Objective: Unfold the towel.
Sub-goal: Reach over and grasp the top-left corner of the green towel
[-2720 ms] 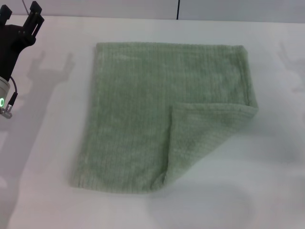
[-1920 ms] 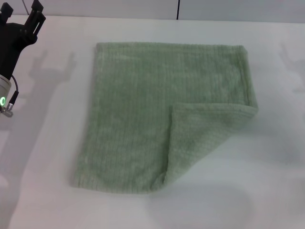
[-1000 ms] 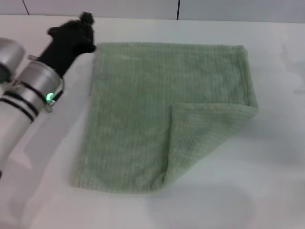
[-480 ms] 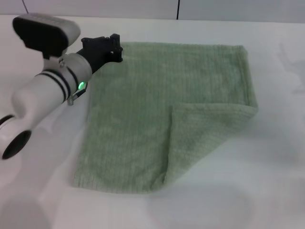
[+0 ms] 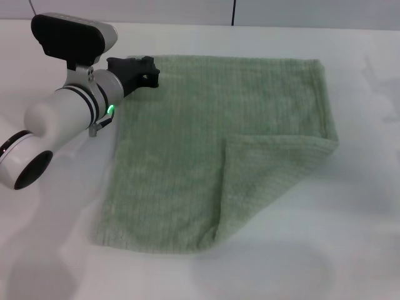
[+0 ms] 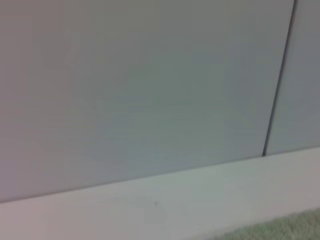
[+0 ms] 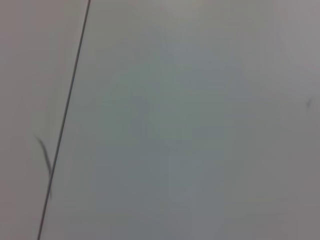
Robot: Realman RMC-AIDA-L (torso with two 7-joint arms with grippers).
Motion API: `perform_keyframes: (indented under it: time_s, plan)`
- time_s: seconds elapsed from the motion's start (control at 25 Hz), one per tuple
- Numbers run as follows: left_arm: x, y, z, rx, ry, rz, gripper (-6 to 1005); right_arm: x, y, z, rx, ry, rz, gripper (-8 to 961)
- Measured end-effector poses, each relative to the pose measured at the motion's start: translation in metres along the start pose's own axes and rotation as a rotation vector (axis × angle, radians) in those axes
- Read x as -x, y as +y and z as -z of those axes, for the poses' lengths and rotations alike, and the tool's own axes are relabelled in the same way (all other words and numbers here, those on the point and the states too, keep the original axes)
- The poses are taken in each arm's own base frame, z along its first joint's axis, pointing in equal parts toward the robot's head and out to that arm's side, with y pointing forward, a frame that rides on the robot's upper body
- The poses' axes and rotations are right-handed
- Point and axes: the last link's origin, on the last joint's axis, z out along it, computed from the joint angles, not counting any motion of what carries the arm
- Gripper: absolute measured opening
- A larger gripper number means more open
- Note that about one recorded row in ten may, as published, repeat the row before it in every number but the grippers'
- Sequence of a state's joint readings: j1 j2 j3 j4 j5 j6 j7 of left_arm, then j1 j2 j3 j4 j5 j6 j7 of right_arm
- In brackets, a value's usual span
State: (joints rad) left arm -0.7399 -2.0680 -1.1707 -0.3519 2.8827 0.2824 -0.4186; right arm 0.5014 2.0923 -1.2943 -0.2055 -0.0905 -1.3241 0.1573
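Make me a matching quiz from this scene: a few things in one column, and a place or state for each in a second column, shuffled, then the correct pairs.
Column one:
1. towel
2. folded-over corner flap
3. left end effector
4. table

Column two:
A. white, bare on the robot's right of the cloth
B. black, at the far left corner of the cloth
C. pale green, spread flat over most of its area
D. doubled back onto the cloth at its near right side

Pairs: 1-C, 2-D, 3-B, 4-A
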Motion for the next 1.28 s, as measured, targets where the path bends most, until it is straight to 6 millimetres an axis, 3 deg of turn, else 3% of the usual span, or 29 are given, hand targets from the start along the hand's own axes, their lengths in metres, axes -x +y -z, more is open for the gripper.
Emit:
perform_keyframes:
  time_s: [1.28]
  plan:
    - [0.020,-0.006,0.003,-0.031,-0.072,-0.005,-2,0.000,0.005,-0.001,0.026,0.001,-0.013,793]
